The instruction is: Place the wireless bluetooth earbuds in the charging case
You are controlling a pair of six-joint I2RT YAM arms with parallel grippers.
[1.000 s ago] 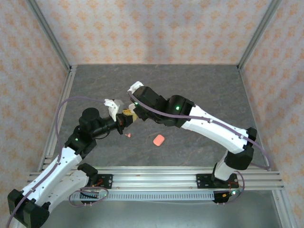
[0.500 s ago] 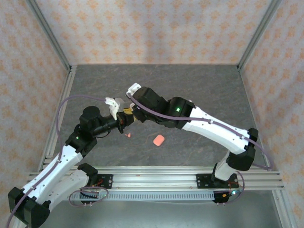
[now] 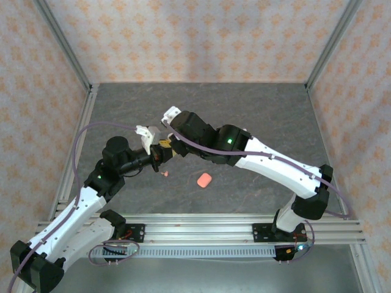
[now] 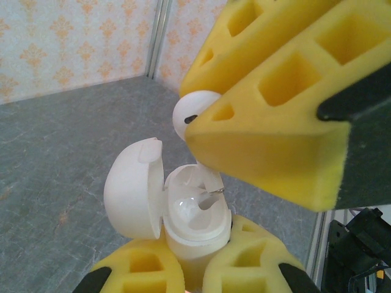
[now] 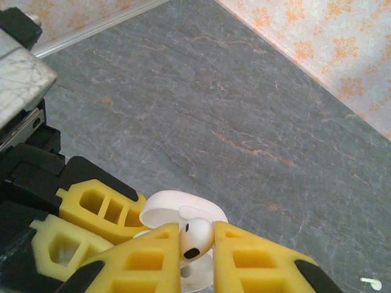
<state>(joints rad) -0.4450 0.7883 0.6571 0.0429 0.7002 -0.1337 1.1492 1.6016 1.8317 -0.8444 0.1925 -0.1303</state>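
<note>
**White earbud into case, held off the table.** The white earbud (image 5: 195, 235) is pinched between the yellow fingers (image 5: 250, 259) of the right gripper (image 5: 195, 244). Its head is up and its stem points down into the mouth of the open white case (image 4: 195, 217). Whether the stem has reached its well cannot be told. The left gripper (image 4: 192, 262) is clamped on the base of the white case, whose lid (image 4: 131, 189) is swung back to one side. Both grippers meet above the table (image 3: 256, 116), left of its centre.

**On the table.** A coral earbud (image 3: 164, 175) lies just nearer the near edge than the meeting point. A coral case (image 3: 204, 180) lies closed to its right, apart from it. A loose white earbud (image 5: 369, 282) lies flat on the table in the right wrist view.

**Edges and room.** The far half of the table and its right side are bare. Patterned walls (image 3: 201, 36) close the left, far and right edges. The mounting rail (image 3: 201, 232) runs along the near edge.

**Change.** Since a second ago the right arm has shifted slightly toward the left edge. The left arm, the coral earbud and the coral case lie as before.
</note>
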